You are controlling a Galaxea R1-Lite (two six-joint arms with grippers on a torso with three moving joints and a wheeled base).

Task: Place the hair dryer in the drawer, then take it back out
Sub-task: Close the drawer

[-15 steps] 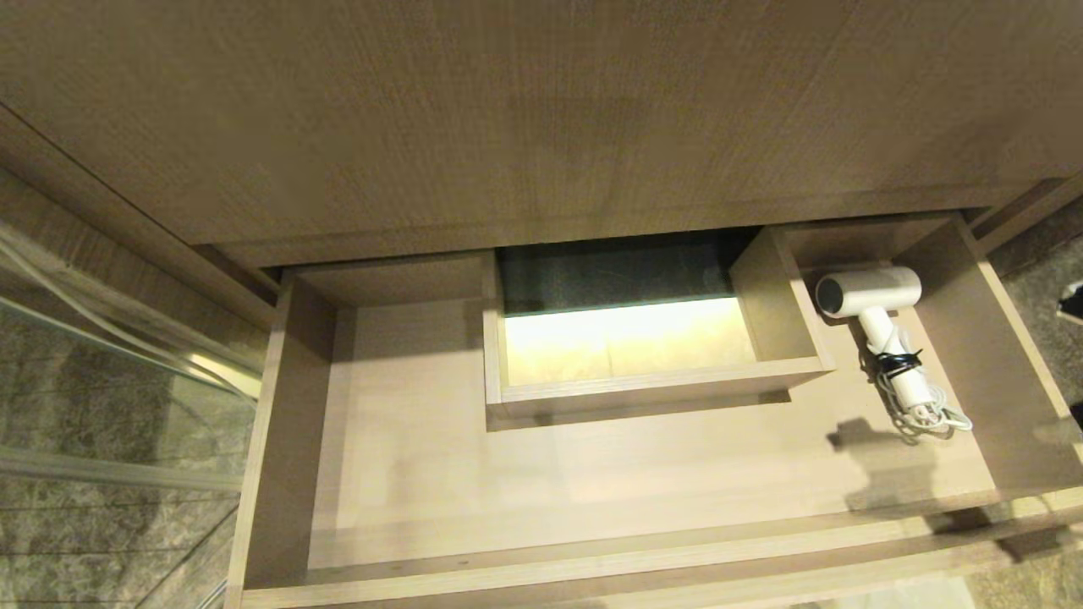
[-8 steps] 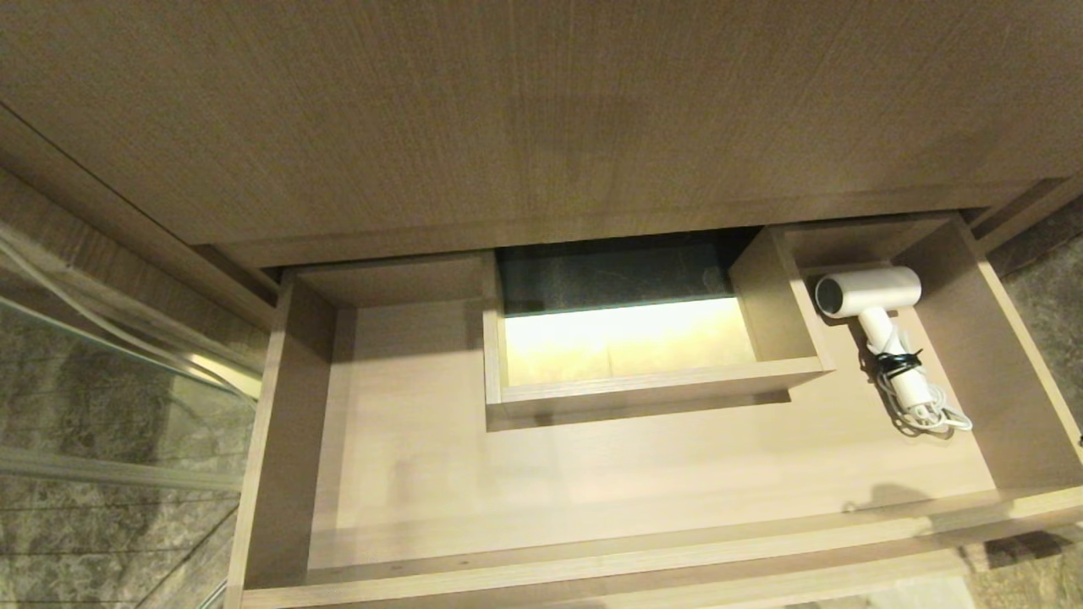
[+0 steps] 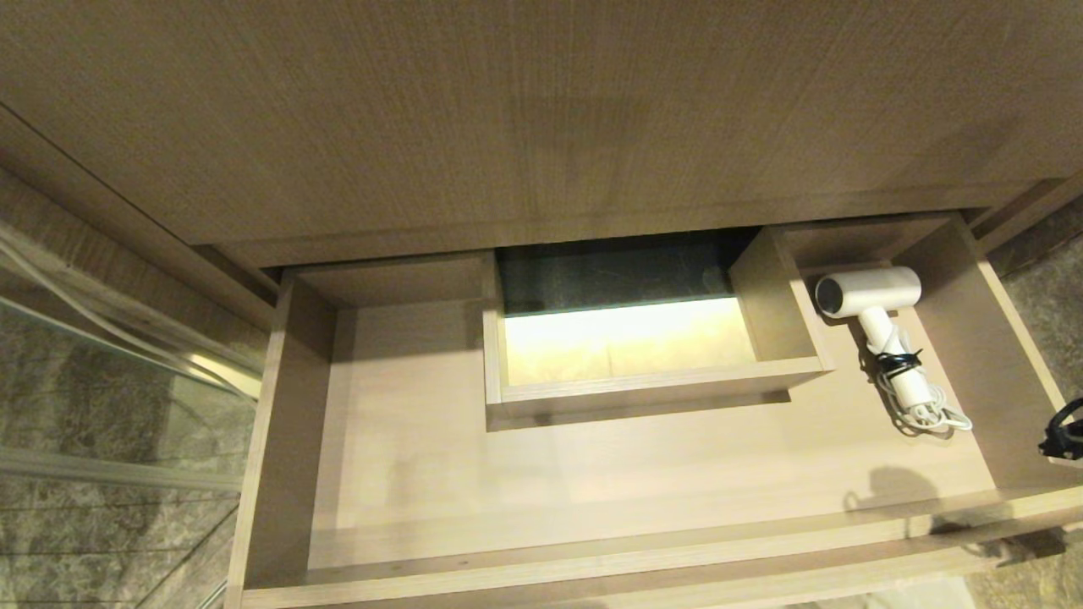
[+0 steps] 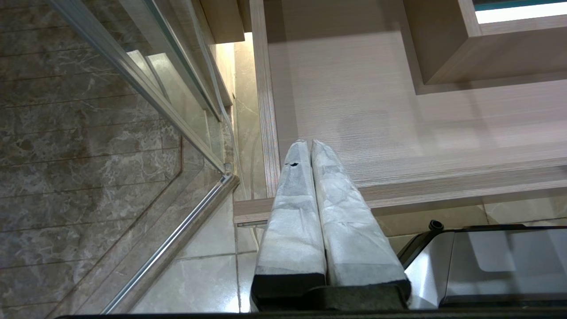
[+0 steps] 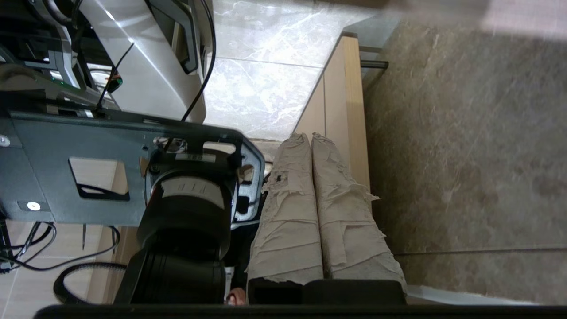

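**Dryer in drawer, right claw closed and off to the side**

The dryer (image 3: 880, 326) lies in the right rear corner of the open drawer (image 3: 279, 440), barrel toward the back, handle and bundled cord (image 3: 926, 414) trailing toward the front. It sits between the boxed cutout (image 3: 660, 381) and the drawer's right wall.

The right gripper (image 5: 310, 141) has its taped fingers pressed together and holds nothing; it hangs outside the drawer's right end. The left gripper (image 4: 308, 146), also pressed together and empty, sits by the drawer's left front corner.

Risks, as I judge them: the narrow gap beside the cutout leaves little room, so spread fingers could strike a wall. The loose cord could snag or slip free on lifting. A closed claw cannot grasp; it must open first.
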